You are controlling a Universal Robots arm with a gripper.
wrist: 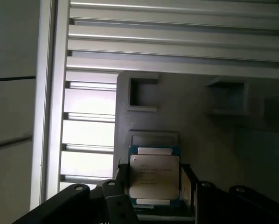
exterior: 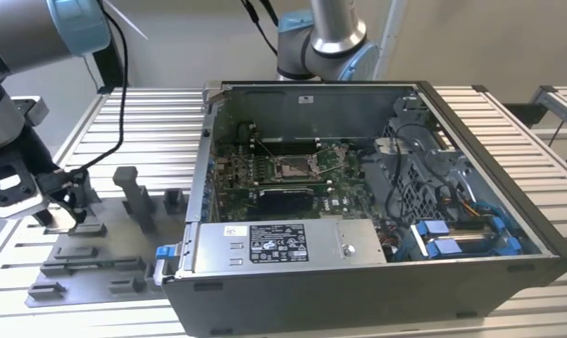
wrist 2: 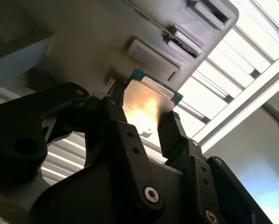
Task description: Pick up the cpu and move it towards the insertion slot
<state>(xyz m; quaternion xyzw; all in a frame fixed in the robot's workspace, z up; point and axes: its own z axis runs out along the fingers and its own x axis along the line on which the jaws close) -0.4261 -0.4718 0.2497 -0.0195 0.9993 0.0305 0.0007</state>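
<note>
At the exterior view's left the gripper [exterior: 65, 217] stands over the grey fixture tray [exterior: 105, 271], jaws clamped on 2 edges of the cpu [wrist: 154, 176] (1 edge hidden by the gripper). The insertion slot [exterior: 294, 167] lies well apart.

I see my gripper [exterior: 61, 217] low over the grey fixture tray [exterior: 114, 246]. Well away from it, toward the exterior view's right, lies the open computer case [exterior: 358, 292], with the insertion slot [exterior: 297, 167] on its green motherboard [exterior: 344, 204].
</note>
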